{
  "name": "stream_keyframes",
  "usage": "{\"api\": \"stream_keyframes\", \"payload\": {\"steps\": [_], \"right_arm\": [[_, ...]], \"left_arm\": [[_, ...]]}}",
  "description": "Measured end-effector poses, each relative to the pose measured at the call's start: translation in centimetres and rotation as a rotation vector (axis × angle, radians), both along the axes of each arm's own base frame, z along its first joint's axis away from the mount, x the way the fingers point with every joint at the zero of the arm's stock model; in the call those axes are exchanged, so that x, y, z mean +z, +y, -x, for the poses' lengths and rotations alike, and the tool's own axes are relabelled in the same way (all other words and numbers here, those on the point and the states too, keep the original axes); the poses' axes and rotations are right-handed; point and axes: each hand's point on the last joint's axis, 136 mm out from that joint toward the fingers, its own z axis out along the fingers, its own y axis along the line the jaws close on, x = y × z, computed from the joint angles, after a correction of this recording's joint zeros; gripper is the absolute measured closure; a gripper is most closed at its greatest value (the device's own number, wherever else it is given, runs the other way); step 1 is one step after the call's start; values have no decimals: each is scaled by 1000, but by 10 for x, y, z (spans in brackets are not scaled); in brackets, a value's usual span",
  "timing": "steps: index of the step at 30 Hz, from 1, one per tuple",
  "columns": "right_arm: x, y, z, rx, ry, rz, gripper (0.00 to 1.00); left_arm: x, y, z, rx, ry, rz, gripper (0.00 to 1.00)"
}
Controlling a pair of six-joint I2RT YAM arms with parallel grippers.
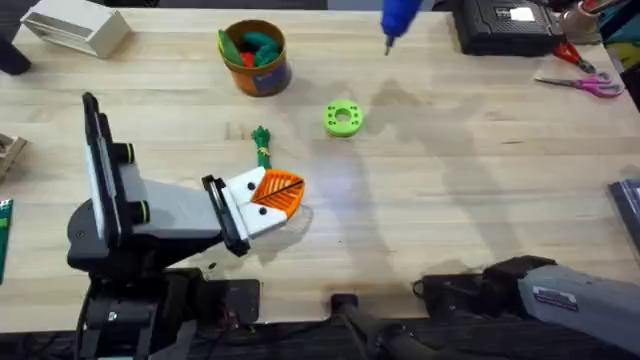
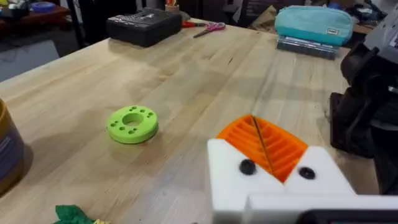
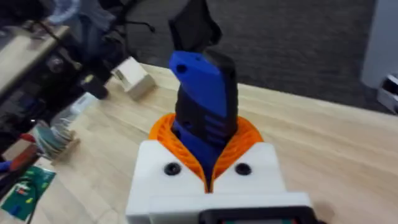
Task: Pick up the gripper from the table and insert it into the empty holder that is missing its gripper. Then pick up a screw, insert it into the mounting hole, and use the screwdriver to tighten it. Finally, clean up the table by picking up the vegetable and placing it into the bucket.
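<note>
Screwdriver [image 3: 205, 112]: blue, blocky body, thin metal bit; in the overhead view its tip shows at the top edge, right of centre, bit pointing down at the desk [image 1: 450, 150]. Right gripper [image 3: 208, 177] is clamped on it: the right wrist view shows the blue body wedged upright between the orange ribbed pads [image 3: 171, 140], white mounts below with two dark screw heads.

Left gripper [image 1: 268, 195] sits lower left of centre in the overhead view, low over the desk, white with orange ribbed pads. In the left wrist view the pads [image 2: 273, 146] meet at a thin seam, so it's closed with nothing between them.

Vegetable [image 1: 262, 143]: small, dark green stalk, lying on the desk just above the left gripper's tip, near touching; can't tell if there's contact. A green leafy bit [image 2: 71, 214] shows at the bottom edge of the left wrist view.

Bucket [image 1: 256, 57]: orange-yellow, blue label, top centre-left, green and red items inside. Lime-green ring [image 1: 342, 118] lies between the bucket and frame centre, right of the vegetable. White box [image 1: 75, 27] in the upper left corner.
</note>
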Motion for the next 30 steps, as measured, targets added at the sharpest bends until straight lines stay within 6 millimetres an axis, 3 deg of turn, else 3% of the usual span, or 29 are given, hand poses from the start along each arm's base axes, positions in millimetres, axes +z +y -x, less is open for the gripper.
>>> {"api": "stream_keyframes", "payload": {"steps": [5, 6, 7, 11, 17, 18, 30], "right_arm": [[25, 34, 10, 83, -93, -56, 972], [34, 54, 16, 134, -149, -98, 972], [34, 61, 18, 151, -161, -115, 972], [25, 85, 34, 272, -259, -256, 972], [5, 91, 61, 396, -309, -375, 972], [-1, 95, 77, 472, -317, -400, 972], [-5, 142, 142, 754, -356, -377, 972]], "left_arm": [[0, 0, 0, 0, 0, 0, 991], [0, 0, 0, 0, 0, 0, 992], [0, 0, 0, 0, 0, 0, 991], [0, 0, 0, 0, 0, 0, 991], [0, 0, 0, 0, 0, 0, 992], [0, 0, 0, 0, 0, 0, 991], [0, 0, 0, 0, 0, 0, 992]]}}
